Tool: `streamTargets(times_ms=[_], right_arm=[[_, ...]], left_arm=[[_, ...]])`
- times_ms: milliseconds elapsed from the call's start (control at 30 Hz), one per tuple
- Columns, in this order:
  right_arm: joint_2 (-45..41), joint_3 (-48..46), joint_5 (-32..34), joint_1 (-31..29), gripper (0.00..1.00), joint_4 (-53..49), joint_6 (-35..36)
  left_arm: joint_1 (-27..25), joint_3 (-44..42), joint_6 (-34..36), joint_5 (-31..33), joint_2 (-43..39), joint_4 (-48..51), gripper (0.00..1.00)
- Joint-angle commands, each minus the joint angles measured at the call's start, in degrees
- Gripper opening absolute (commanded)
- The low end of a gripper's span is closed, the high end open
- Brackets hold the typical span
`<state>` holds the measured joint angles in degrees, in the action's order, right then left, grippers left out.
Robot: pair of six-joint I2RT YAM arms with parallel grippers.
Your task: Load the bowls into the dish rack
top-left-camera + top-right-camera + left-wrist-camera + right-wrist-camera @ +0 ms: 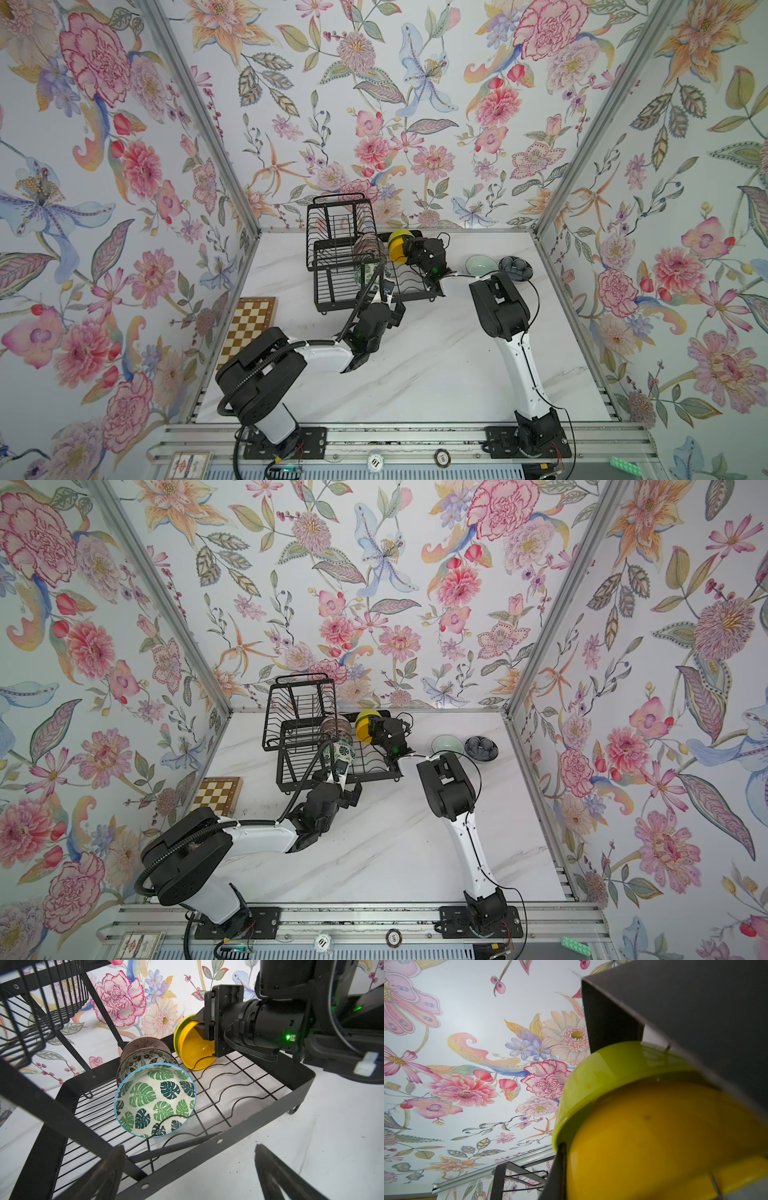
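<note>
One claw grips: the right claw (200, 1021) pinches the orange-yellow bowl (195, 1049), on edge in the dish rack (259, 1118) against the lime green bowl (178, 1029). Best to let go slowly. The left claw (190, 1147) hangs open.

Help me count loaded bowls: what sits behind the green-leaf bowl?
A black-and-white patterned bowl, then a pink ribbed bowl, each mostly covered by the one in front; anything further behind is hidden.

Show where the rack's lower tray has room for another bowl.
Free: the wavy wire slots between the green-leaf bowl, the orange-yellow bowl and the tray's near wall. Crowded: the far end, five bowls in two nests.
</note>
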<state>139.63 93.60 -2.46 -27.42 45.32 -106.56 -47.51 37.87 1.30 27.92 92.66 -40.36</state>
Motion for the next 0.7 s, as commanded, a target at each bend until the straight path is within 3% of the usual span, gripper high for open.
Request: streamTargets(times_ms=[0,667], right_arm=[[-1.01,-2.85,-2.08,-1.41,0.08,-8.32,-1.23],[-3.03,-3.06,-1.24,-1.76,0.25,-9.64,-1.20]], left_arm=[[0.68,-0.08,0.81,1.84,-1.52,-0.70,0.99],[0.74,-0.54,0.02,1.61,-1.88,-0.75,0.99]])
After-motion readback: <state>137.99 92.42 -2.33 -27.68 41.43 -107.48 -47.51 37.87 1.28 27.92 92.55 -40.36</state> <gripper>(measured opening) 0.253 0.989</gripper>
